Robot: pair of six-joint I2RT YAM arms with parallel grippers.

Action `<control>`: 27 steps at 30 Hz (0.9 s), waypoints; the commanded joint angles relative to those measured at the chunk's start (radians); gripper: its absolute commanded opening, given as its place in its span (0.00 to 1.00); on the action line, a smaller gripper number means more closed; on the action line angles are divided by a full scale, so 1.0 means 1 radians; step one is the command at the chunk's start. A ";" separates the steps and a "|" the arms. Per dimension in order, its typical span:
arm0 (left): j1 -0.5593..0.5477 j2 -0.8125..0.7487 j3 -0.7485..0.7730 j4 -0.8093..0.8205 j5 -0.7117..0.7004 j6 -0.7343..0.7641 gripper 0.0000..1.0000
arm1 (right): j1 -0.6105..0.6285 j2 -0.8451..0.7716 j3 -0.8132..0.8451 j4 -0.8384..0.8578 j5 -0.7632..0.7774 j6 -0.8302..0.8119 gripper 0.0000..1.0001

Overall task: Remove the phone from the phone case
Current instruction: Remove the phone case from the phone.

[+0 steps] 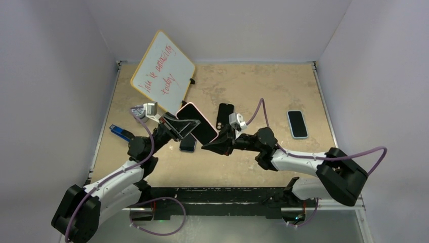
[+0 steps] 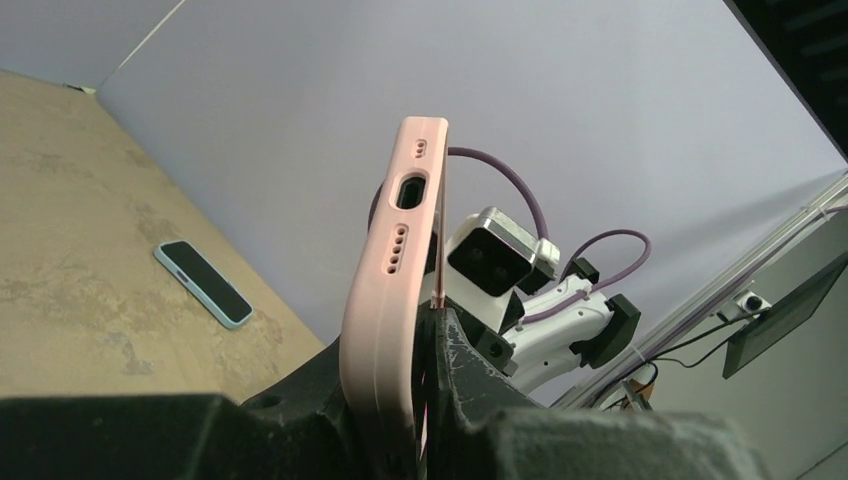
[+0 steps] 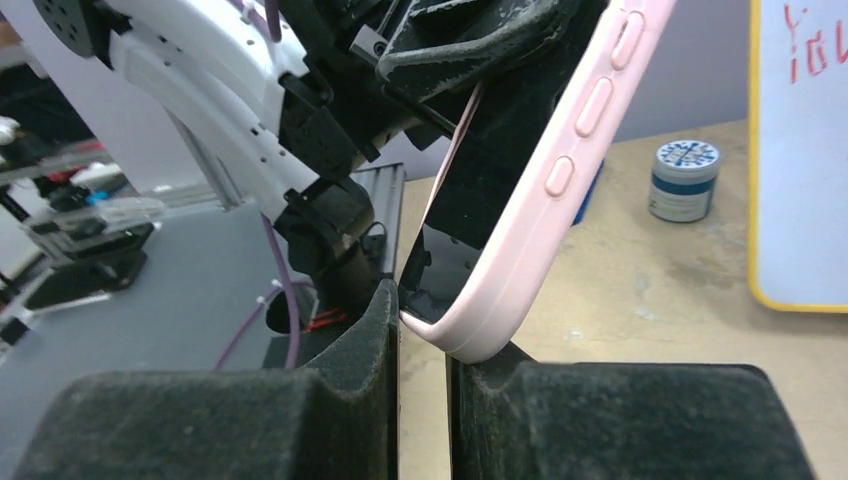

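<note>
- Phone case: pink, with the phone still inside, held tilted above the counter between both arms.
- Left fingers: we see them clamped on one end of the case.
- Right fingers: clamped on the opposite corner.

Robotics lab: white enclosure walls, metal-framed test table, propped whiteboard.

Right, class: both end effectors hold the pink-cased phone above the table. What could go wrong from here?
1. The right end effector pinches only a corner of the pink silicone phone case; it may slip off.
2. The glossy black-screened phone hangs in the air; if it pops free, it could drop onto the tan table.
</note>
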 commanded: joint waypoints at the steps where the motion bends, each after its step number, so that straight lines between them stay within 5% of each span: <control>1: 0.009 0.022 0.052 -0.145 -0.004 -0.046 0.00 | -0.011 -0.063 0.037 -0.148 0.125 -0.434 0.02; 7: 0.011 0.037 0.078 -0.170 0.067 -0.057 0.00 | -0.011 -0.099 0.044 -0.268 0.199 -0.595 0.00; 15: 0.017 0.034 0.141 -0.286 0.171 0.032 0.00 | -0.011 -0.122 0.027 -0.306 0.198 -0.553 0.01; 27: 0.032 -0.052 0.456 -0.937 0.236 0.639 0.00 | -0.013 -0.262 -0.027 -0.477 0.056 -0.457 0.58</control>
